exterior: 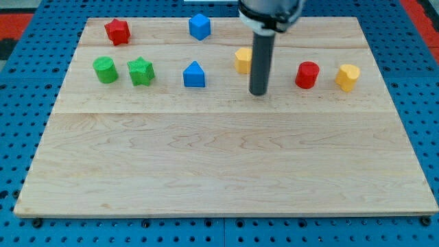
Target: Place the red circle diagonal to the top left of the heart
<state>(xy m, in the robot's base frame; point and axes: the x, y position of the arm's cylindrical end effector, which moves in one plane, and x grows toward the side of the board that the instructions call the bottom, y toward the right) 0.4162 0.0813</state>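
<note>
A pale wooden board [226, 165] lies on a blue pegged base; no brand, label or writing can be read anywhere. My tip [258, 93] is moving just in front and to the right of the yellow block [243, 60], left of the red circle [307, 75]; the rod has no jaws and holds nothing. The yellow heart [347, 77] sits near the circle's right. The approach seems in hand; next, I judge, the tip must get below the circle and nudge it up toward the view's top.
</note>
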